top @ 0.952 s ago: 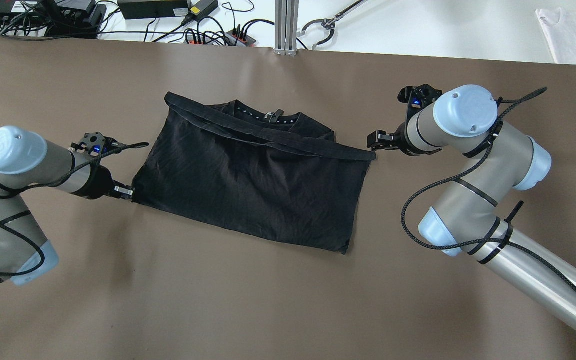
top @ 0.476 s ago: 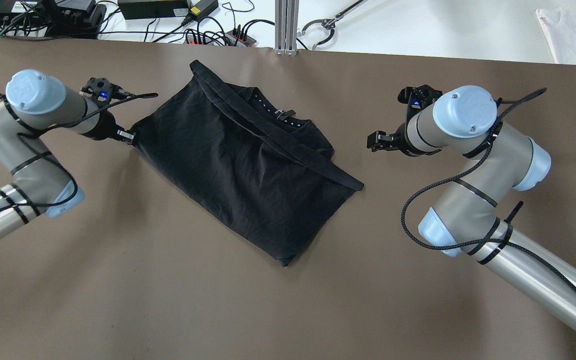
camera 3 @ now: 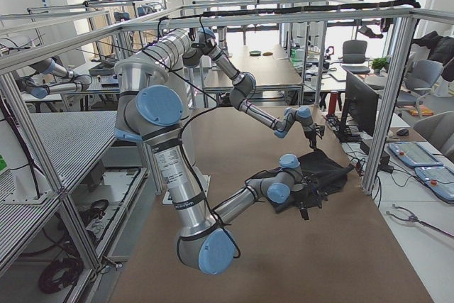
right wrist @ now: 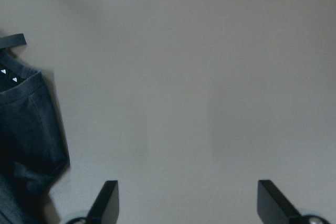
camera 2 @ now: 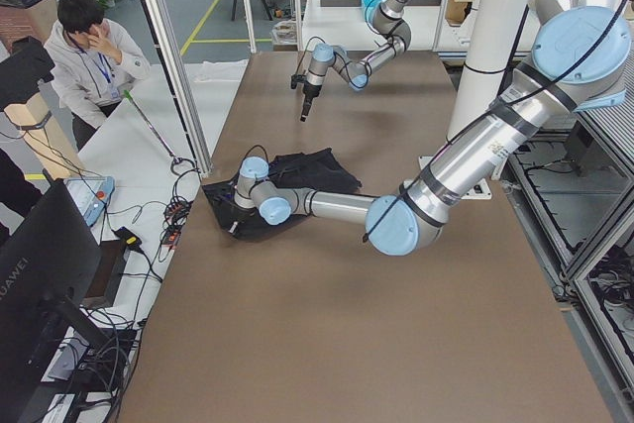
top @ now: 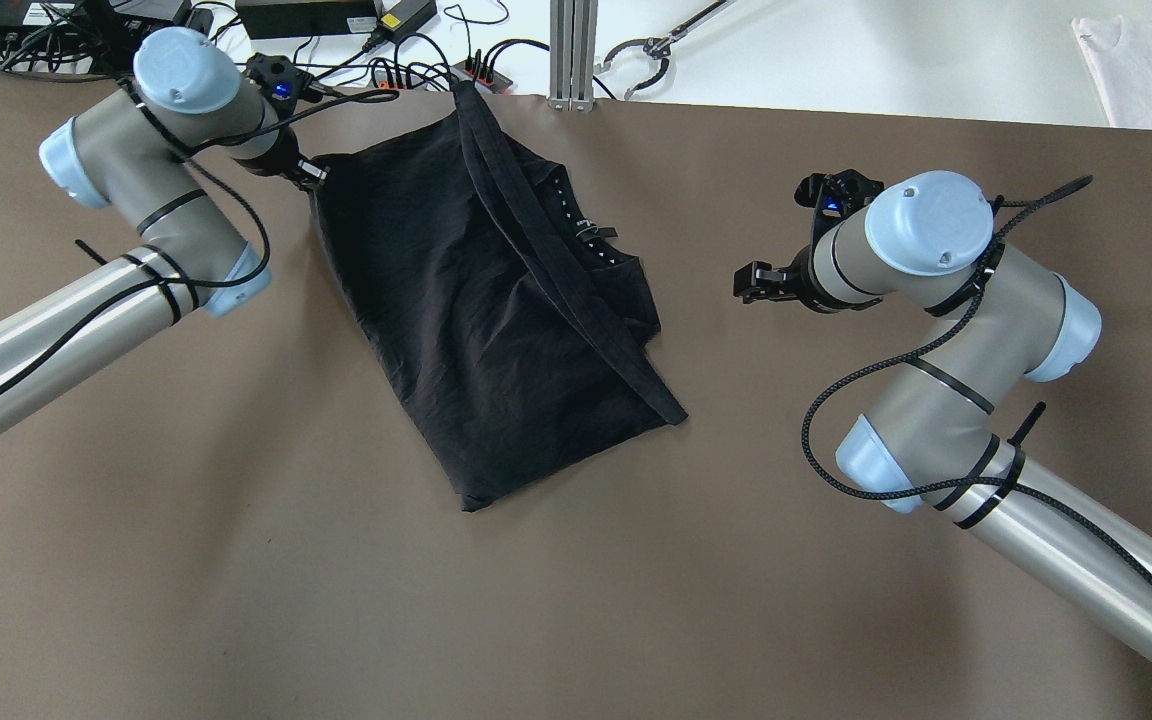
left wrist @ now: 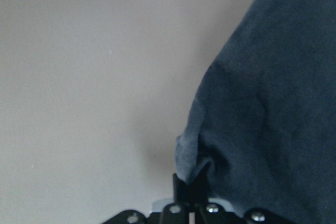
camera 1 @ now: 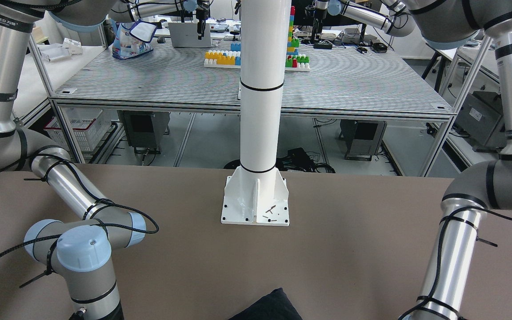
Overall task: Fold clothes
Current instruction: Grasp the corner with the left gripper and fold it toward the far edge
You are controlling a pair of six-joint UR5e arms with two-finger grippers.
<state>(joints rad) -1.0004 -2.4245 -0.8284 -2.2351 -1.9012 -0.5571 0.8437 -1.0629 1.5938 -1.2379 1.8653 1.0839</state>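
The black garment [top: 496,320] lies on the brown table [top: 576,600], left of centre in the overhead view, skewed so that its long edges run diagonally. One far corner reaches the table's far edge. A folded band crosses the garment lengthwise, and the collar [top: 591,232], with small white marks, shows beside that band. The left gripper [top: 314,175] is clamped on the garment's far left corner. The left wrist view shows cloth pinched between its fingertips, and the corner appears slightly raised, though that view is too close to be sure. The right gripper [top: 748,283] stands parted and empty over bare table, well apart from the garment's right side.
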